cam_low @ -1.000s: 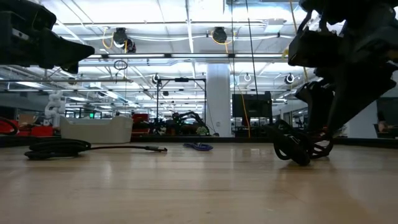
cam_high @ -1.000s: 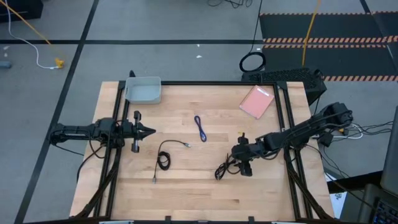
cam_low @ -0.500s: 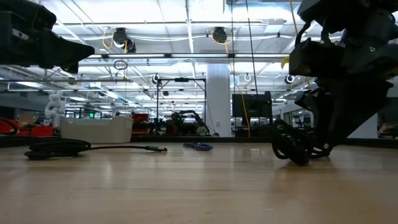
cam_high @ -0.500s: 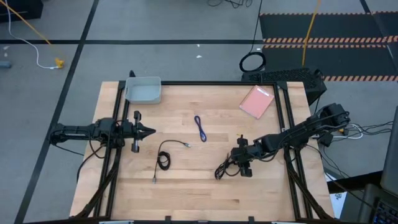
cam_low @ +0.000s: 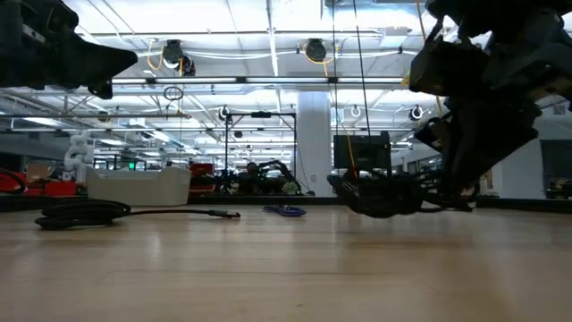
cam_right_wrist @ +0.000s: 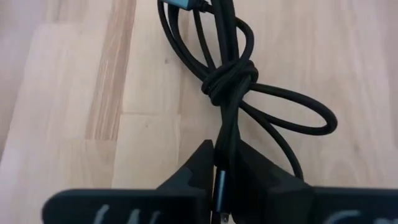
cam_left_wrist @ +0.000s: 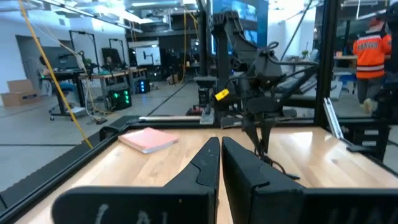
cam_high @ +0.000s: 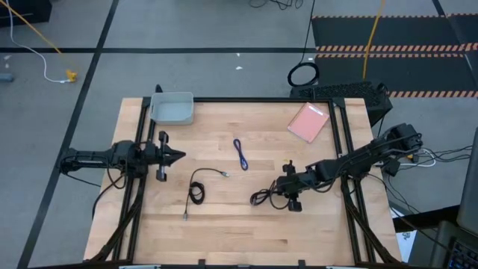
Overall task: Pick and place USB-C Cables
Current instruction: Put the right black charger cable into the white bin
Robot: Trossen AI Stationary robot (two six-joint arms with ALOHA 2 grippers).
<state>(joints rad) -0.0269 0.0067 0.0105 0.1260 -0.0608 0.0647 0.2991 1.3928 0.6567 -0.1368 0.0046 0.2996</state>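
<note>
My right gripper (cam_high: 278, 191) is low over the table's right half, shut on a black knotted USB-C cable (cam_high: 260, 197) that sticks out toward the table's left. In the low view this bundle (cam_low: 375, 195) looks raised off the wood. A second black cable (cam_high: 196, 188) lies coiled on the table at the middle left. A blue-purple cable (cam_high: 240, 154) lies flat farther back. My left gripper (cam_high: 181, 156) hovers shut over the table's left part, touching nothing. My right gripper pinches the cable's strands (cam_right_wrist: 222, 163) between its two fingers, just behind the knot (cam_right_wrist: 231, 79). The fingers point toward the table's left, slanting down, and lie along the strands. The knot and loops reach out ahead of the fingertips, seemingly clear of the table.
A grey bin (cam_high: 173, 109) stands at the far left corner and a pink pad (cam_high: 308, 122) lies at the far right. Black frame rails run along the table's sides. A person in orange (cam_left_wrist: 372, 53) is in the room beyond the table.
My right gripper has shut on the knotted black cable. The bundle, which lay on the table near the fingers, has swung up and toward the table's left, and now points leftward off the wood.
</note>
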